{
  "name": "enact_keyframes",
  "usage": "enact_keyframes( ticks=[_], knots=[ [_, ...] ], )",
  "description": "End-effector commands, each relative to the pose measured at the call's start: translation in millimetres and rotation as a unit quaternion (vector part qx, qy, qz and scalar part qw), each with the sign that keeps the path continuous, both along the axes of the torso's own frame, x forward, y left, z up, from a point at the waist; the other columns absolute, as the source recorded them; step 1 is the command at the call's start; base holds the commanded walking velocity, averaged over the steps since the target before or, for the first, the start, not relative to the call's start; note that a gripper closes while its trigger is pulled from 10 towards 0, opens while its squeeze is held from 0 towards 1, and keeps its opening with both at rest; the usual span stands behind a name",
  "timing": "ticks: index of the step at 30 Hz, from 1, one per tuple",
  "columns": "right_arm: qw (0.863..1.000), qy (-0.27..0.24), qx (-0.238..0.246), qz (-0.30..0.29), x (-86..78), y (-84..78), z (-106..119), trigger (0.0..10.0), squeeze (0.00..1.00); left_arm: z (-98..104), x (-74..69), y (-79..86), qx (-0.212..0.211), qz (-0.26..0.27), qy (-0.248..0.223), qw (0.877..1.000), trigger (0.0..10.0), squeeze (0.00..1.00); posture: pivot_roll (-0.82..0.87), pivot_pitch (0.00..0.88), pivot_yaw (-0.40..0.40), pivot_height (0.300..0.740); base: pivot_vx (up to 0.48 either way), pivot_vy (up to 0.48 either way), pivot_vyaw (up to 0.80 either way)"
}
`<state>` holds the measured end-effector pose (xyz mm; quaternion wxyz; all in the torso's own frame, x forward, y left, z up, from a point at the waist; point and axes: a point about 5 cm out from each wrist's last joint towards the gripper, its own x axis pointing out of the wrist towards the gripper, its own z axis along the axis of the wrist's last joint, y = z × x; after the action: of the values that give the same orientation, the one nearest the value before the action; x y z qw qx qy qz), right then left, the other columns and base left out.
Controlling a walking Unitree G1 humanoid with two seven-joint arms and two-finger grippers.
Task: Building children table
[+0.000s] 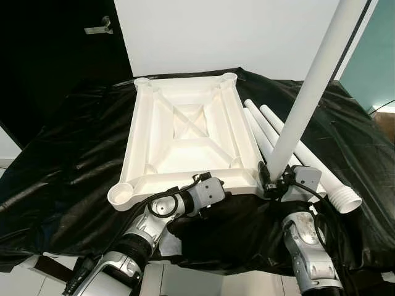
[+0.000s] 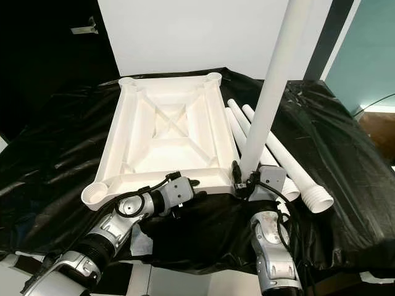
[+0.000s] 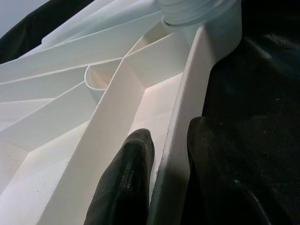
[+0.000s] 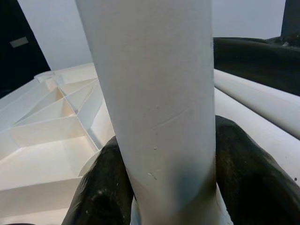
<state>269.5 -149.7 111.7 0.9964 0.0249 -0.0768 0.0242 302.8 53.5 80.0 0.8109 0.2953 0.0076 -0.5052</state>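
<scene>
The white tabletop [image 1: 185,139] lies upside down on the black-draped desk [image 1: 74,142]. The left hand [image 3: 161,183] pinches its near rim. The right hand [image 4: 171,187] clamps an upright leg [image 1: 308,92] at the near right corner socket, its top cut off; spare legs [image 1: 308,166] lie beside.

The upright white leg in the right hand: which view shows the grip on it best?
The right wrist view: the leg stands clamped between the right hand's black fingers. Both eye views show its lower part rising from the tabletop's near right corner. The left wrist view shows just its threaded end.
</scene>
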Motion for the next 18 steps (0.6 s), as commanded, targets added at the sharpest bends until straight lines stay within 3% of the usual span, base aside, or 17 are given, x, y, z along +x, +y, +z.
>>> enact_keyframes(
  ticks=[1, 2, 3, 8, 9, 16, 17, 18],
  knots=[
    [1.0, 0.019, 0.003, 0.015, 1.7, 9.4, -7, 0.0, 0.0, -33, -13.2, 10.4, 0.047, 0.017, 0.063, 0.997, 10.0, 0.0, -0.03, 0.018, 0.001, 0.74, 0.0, 0.0, 0.0],
    [0.999, 0.018, -0.002, 0.026, 2.1, 12.5, -6, 0.0, 0.0, -33, -13.3, 10.4, 0.047, 0.018, 0.063, 0.997, 10.0, 0.0, -0.03, 0.018, 0.001, 0.74, 0.0, 0.0, 0.0],
    [0.999, 0.019, -0.016, 0.047, 2.1, 17.2, -6, 10.0, 0.0, -33, -13.0, 10.6, 0.046, 0.019, 0.063, 0.997, 10.0, 0.0, -0.03, 0.016, -0.001, 0.74, 0.0, 0.0, 0.0],
    [0.994, 0.015, -0.048, 0.097, -0.1, 25.0, -5, 10.0, 0.0, -33, -12.8, 10.5, 0.045, 0.021, 0.063, 0.997, 10.0, 0.0, -0.03, 0.018, -0.002, 0.74, 0.0, 0.0, 0.0],
    [0.993, 0.014, -0.046, 0.107, -0.6, 24.5, -4, 10.0, 1.0, -33, -12.9, 10.4, 0.044, 0.022, 0.064, 0.997, 10.0, 0.0, -0.04, 0.019, -0.003, 0.74, 0.0, 0.0, 0.0],
    [0.987, 0.016, -0.069, 0.147, 2.6, 5.0, 3, 10.0, 1.0, -34, -13.8, 9.7, 0.044, 0.019, 0.065, 0.997, 10.0, 0.0, -0.05, 0.02, 0.0, 0.74, 0.0, 0.0, 0.0],
    [0.985, 0.017, -0.078, 0.155, 4.2, -0.4, 5, 10.0, 0.86, -33, -13.9, 9.3, 0.044, 0.018, 0.065, 0.997, 10.0, 0.0, -0.05, 0.02, 0.0, 0.74, 0.0, 0.0, 0.0],
    [0.983, 0.017, -0.082, 0.164, 6.1, -5.5, 8, 10.0, 0.0, -33, -13.4, 8.5, 0.044, 0.017, 0.064, 0.997, 10.0, 0.0, -0.06, 0.02, 0.002, 0.74, 0.0, 0.0, 0.0]
  ],
)
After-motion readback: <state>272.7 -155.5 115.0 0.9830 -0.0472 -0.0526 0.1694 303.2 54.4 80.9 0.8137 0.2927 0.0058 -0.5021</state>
